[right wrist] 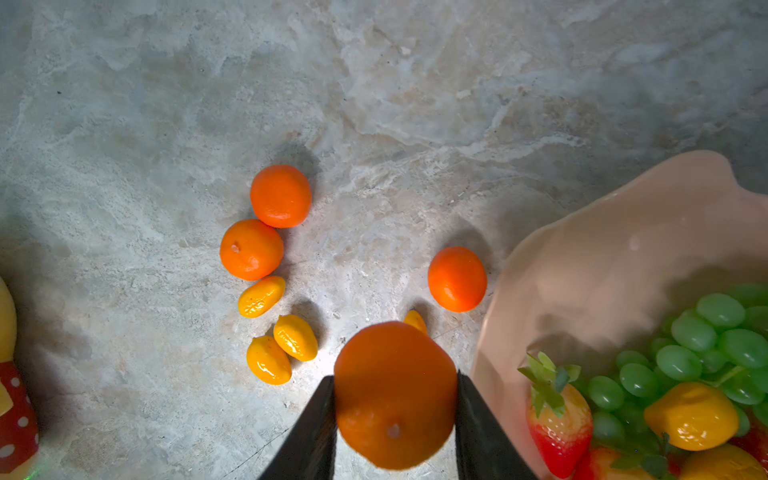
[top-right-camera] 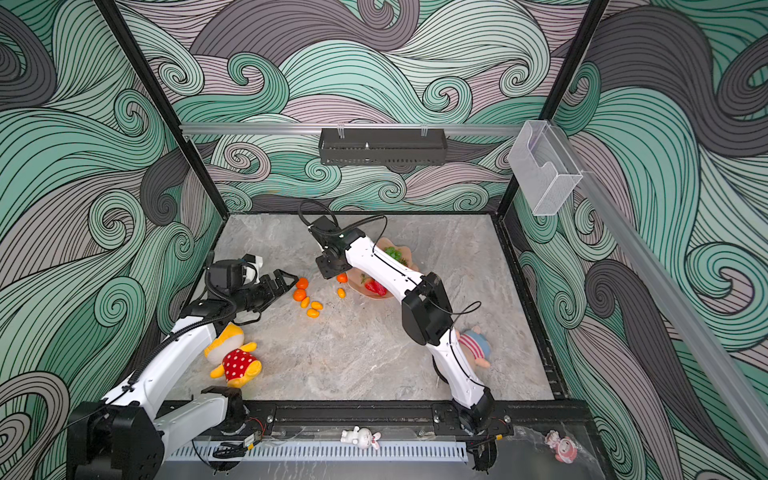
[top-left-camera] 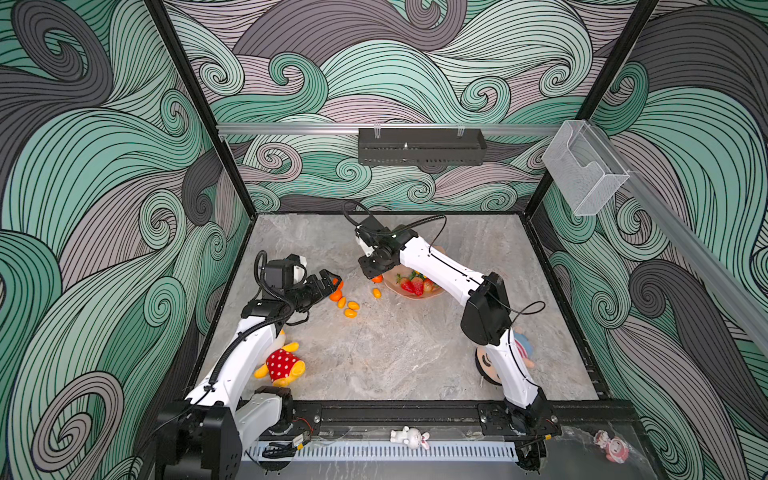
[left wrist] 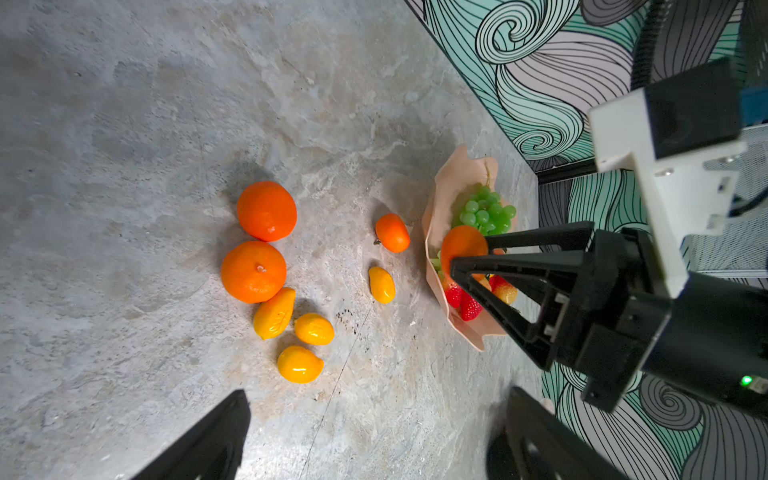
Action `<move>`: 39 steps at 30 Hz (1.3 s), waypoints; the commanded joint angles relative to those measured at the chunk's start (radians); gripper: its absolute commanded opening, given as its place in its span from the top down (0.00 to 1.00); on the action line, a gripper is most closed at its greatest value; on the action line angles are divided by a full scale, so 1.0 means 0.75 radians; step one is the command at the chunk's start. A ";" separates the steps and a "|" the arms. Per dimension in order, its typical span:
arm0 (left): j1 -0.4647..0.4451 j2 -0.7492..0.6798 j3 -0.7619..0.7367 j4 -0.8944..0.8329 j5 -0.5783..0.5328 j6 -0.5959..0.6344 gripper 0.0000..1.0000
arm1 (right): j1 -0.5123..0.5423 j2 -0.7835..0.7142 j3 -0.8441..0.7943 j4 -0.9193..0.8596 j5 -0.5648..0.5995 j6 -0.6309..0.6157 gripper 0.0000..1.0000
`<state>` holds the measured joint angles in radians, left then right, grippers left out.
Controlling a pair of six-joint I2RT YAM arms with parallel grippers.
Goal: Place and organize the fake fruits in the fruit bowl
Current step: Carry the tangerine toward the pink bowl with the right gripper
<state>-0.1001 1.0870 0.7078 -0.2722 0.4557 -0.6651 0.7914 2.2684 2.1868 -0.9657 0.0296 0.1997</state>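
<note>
Right wrist view: the right gripper (right wrist: 395, 378) pinched a tangerine (right wrist: 395, 407). In a top view, the bowl (top-left-camera: 392, 287) sat at its three o'clock, and the left gripper (left wrist: 380, 392) gaped empty. The carry needed to clear the rim before release.

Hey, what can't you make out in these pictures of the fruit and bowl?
- Fruit bowl: much of it hidden by the right arm, both top views.
- Held tangerine: mostly under the right claw, top views.
- One kumquat: mostly behind that tangerine, right wrist view.
</note>
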 commanded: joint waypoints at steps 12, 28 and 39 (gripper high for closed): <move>-0.262 0.329 0.264 0.104 -0.091 0.005 0.01 | -0.201 -0.110 -0.229 0.088 0.049 -0.004 0.60; -0.378 0.614 0.444 0.132 -0.106 0.009 0.02 | -0.263 0.143 -0.008 0.042 -0.023 -0.042 0.60; -0.379 0.627 0.436 0.126 -0.113 0.011 0.01 | -0.263 0.252 0.102 0.003 -0.052 -0.041 0.59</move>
<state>-0.3767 1.5478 1.0004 -0.1806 0.3843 -0.6651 0.5961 2.4413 2.2326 -0.9401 0.0017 0.1745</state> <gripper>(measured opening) 0.986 0.412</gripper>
